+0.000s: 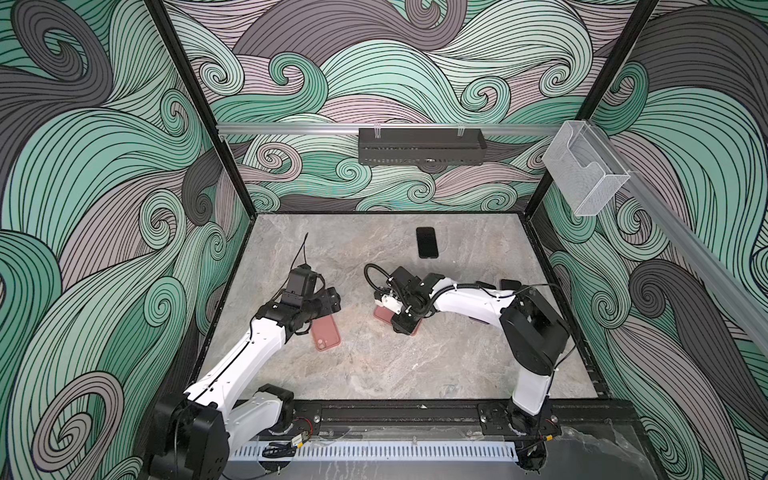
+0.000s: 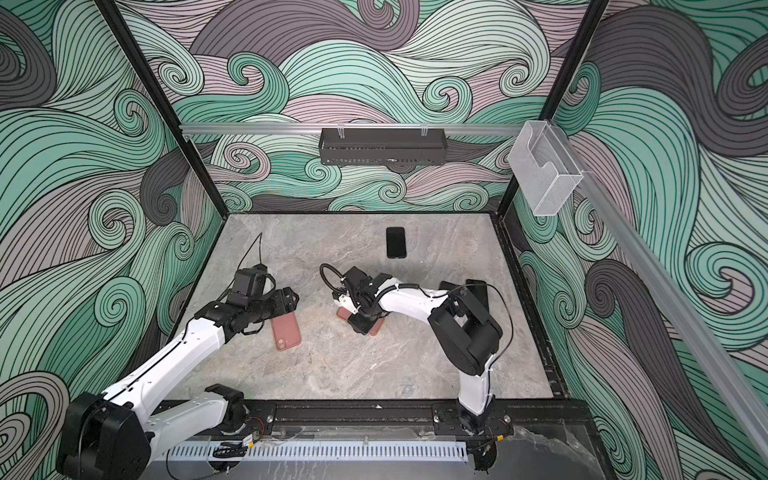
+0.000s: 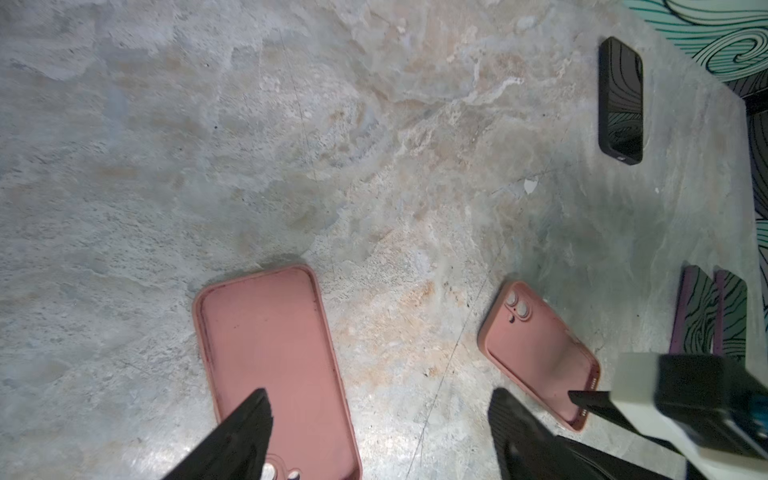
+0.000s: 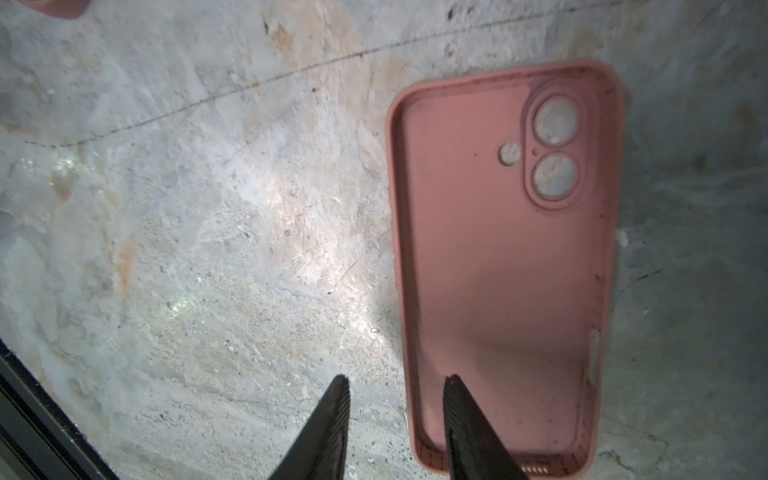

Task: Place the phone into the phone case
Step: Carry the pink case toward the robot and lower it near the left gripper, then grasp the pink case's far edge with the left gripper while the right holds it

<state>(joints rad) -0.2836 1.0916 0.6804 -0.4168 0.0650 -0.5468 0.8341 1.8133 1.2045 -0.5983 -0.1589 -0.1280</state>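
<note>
**Ana:** How did the right gripper (image 4: 397,380) stand?

**Ben:** Its jaws were partly apart, with a clear gap between them. They straddled one long wall of a pink case (image 4: 503,270) near a bottom corner. One finger (image 4: 465,424) was over the case's hollow and the other over the bare table (image 4: 187,249). Nothing was clamped. I couldn't tell whether a tip touched the case.

**Ana:** And the left gripper (image 3: 380,415)?

**Ben:** Its jaws were spread wide and held nothing. One finger hung over the other pink case (image 3: 274,365), and its partner hung over the table beside it.

**Ana:** Where was the phone?

**Ben:** The phone (image 1: 427,242) lay flat on its own at the far side of the table. It was well apart from both cases and both grippers.

**Ana:** How did it look?

**Ben:** It was a black slab with rounded corners. Its glossy face was up and mirrored the swirl-patterned wall in the left wrist view.

**Ana:** And the cases?

**Ben:** Both were matte salmon pink and lay hollow side up with raised rims. The one under the right gripper showed two round lens cut-outs and a smaller hole, with the table visible through them. Dark specks dotted its inside.
</note>
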